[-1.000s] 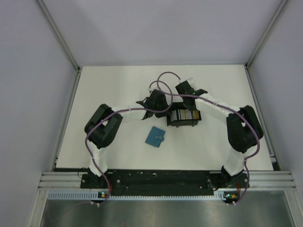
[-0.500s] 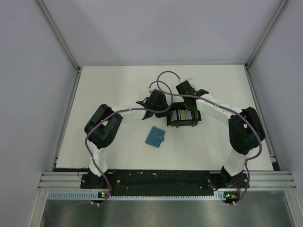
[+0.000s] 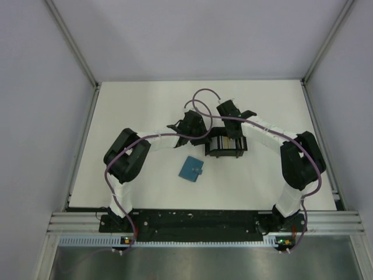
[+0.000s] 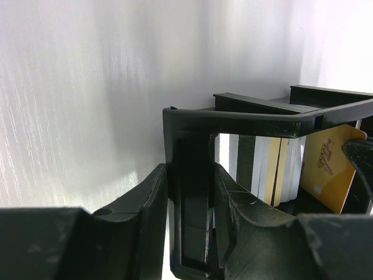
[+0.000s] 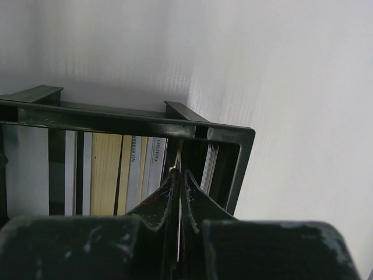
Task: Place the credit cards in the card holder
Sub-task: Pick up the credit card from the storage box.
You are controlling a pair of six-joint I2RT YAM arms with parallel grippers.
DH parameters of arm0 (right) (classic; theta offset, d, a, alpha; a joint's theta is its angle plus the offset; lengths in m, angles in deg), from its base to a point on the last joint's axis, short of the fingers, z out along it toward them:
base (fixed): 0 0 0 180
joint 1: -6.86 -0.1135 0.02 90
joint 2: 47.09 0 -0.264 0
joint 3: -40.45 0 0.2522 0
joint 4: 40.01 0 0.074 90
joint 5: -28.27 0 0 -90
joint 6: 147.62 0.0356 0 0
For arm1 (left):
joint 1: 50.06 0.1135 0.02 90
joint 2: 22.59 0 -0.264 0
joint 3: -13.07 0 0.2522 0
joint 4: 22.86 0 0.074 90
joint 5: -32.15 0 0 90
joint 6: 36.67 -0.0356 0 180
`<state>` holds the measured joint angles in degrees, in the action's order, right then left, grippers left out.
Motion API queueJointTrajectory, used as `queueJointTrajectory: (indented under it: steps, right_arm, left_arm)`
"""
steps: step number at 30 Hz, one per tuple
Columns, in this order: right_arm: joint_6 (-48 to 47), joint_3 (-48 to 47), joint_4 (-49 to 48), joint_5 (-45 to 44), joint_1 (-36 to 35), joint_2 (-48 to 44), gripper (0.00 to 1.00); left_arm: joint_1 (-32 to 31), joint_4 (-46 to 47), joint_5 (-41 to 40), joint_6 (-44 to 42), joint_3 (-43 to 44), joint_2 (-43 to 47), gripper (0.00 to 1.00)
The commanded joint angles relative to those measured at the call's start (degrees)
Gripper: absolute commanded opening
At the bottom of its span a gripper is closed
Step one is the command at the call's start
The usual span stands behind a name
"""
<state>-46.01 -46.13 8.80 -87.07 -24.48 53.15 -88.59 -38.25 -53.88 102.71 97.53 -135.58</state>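
Note:
The credit cards (image 3: 228,143) stand on edge in a black tray (image 3: 224,153) at mid-table; they show as silver, white and yellow cards (image 5: 116,169) in the right wrist view. My right gripper (image 3: 235,137) (image 5: 179,174) reaches into the tray's right end and is shut on the thin edge of one credit card. My left gripper (image 3: 205,137) (image 4: 191,192) is shut on the tray's left end wall (image 4: 195,175), one finger on each side. An orange card (image 4: 329,169) leans at the far end. The card holder (image 3: 191,168), a teal-blue wallet, lies closed in front of the tray, left of it.
White tabletop (image 3: 140,111) is fenced by grey side walls and metal rails (image 3: 87,76). Purple cables (image 3: 201,102) loop above both wrists. The arm bases sit on the black bar (image 3: 198,221) at the near edge.
The right gripper has closed on a card in the tray's right end. The left gripper has kept its hold on the tray wall, and the wallet has not moved.

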Motion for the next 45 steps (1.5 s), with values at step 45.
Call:
queueJointTrajectory:
  steps: [45]
  right_arm:
    - [-3.88,-3.12,0.72,9.5,6.19,-2.16,0.0]
  left_arm:
    - [0.29,5.93,6.22,5.8,-9.69,5.23,0.0]
